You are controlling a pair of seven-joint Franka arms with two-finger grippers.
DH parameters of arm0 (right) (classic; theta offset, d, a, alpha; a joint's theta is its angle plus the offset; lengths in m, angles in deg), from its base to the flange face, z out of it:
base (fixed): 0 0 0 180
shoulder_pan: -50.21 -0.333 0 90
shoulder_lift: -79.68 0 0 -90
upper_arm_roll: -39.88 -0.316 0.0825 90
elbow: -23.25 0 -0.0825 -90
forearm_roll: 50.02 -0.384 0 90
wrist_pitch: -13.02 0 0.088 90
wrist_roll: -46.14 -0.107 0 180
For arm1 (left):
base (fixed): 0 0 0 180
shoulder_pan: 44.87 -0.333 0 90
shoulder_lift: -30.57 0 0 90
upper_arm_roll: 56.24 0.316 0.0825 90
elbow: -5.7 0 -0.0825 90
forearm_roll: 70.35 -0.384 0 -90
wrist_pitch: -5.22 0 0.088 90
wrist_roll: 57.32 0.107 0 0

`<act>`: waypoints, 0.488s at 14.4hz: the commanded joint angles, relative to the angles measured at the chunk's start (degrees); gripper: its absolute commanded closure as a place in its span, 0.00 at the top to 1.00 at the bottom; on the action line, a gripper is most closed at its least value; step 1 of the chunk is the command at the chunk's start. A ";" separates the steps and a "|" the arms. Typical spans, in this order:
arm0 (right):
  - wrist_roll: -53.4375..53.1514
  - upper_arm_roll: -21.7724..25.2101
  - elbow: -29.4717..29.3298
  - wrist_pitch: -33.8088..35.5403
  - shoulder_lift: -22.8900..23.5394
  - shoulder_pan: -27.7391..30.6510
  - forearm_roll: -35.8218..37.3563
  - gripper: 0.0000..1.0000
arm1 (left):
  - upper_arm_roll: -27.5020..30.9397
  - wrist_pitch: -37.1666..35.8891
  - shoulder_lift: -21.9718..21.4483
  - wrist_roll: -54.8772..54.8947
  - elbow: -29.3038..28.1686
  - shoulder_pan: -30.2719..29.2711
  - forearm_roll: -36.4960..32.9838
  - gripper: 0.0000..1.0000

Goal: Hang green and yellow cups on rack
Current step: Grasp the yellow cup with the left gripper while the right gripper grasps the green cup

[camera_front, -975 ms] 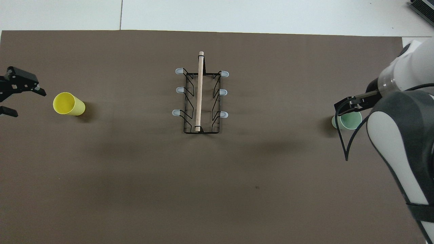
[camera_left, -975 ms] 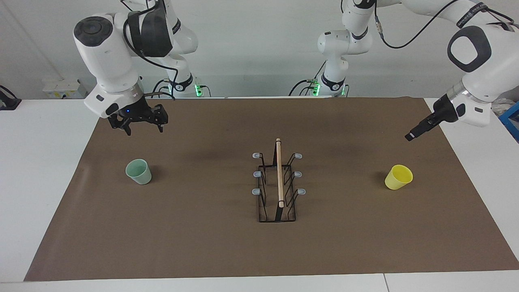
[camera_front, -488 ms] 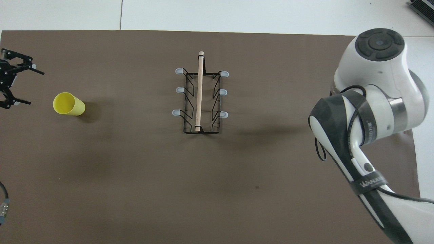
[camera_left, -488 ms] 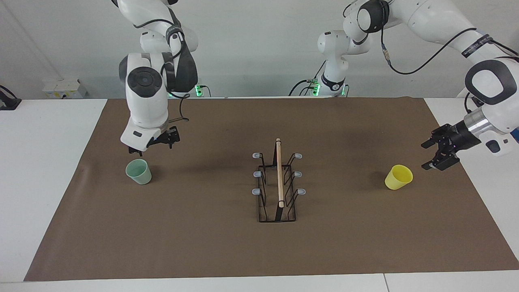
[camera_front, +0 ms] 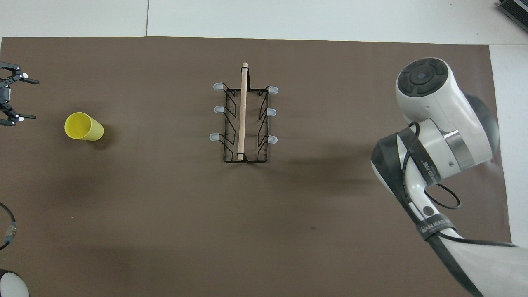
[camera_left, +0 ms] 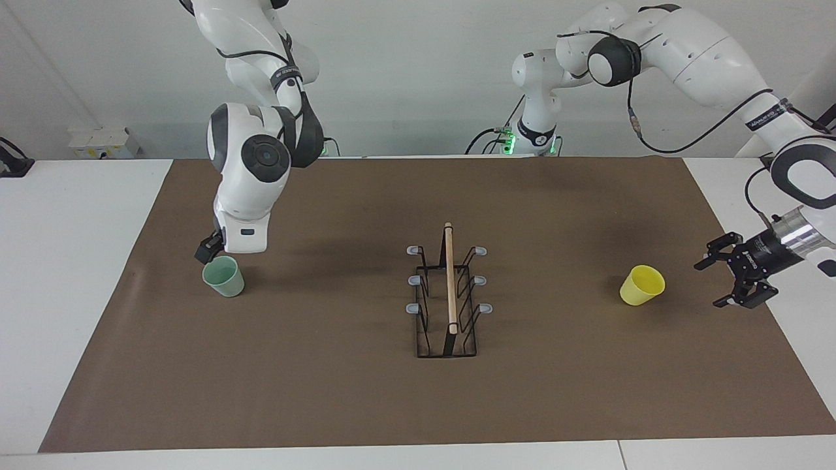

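Two cups are sitting at mid-height in the facing frame, well apart, with the rack [camera_left: 448, 294] standing between them at the middle of the frame on the brown mat [camera_left: 326, 391] covering the table [camera_left: 65, 261]. We are seeing the green cup [camera_left: 224, 277] upright toward the right arm's end and the yellow cup [camera_left: 641, 285] upright toward the left arm's end, its mouth facing up. The left claw [camera_left: 713, 285] is hanging released, fingers spread, just beside the yellow cup and not touching it. The right claw [camera_left: 209, 249] is hovering directly over the green cup's rim; the white wrist is hiding most of it, so we are only making out a dark corner, and we are taking it as released too. In the overhead frame the right arm [camera_front: 433, 136] is covering the green cup completely, and the frame edge is cutting off the left claw's body. Lettering is showing on a dark band around the right arm near the lower corner there, but we are not managing to read it reliably.
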 commanded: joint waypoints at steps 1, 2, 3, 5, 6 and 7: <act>3.56 -0.39 4.23 -1.00 -1.28 -0.43 5.80 1.00 | 0.26 4.90 2.18 -3.24 -0.76 0.24 2.51 1.00; 4.09 -0.39 4.23 -1.00 -0.49 -1.57 7.91 1.00 | 0.35 7.27 2.36 -3.25 -3.64 0.76 2.43 1.00; 4.27 -0.30 4.41 -1.00 0.13 -2.10 9.93 1.00 | 0.35 9.64 2.19 -3.43 -6.54 1.02 2.95 1.00; 4.27 -0.39 4.94 -1.00 3.80 -3.41 14.76 1.00 | 0.35 9.76 -0.61 -3.52 -12.43 0.68 5.40 1.00; 4.18 -0.30 4.59 -0.65 6.35 -4.56 17.22 1.00 | 0.35 9.58 -1.84 -3.43 -15.59 1.02 6.63 1.00; 4.09 -0.30 4.50 -0.91 7.85 -4.83 18.98 1.00 | 0.26 9.84 -3.77 -3.17 -19.45 1.03 7.69 1.00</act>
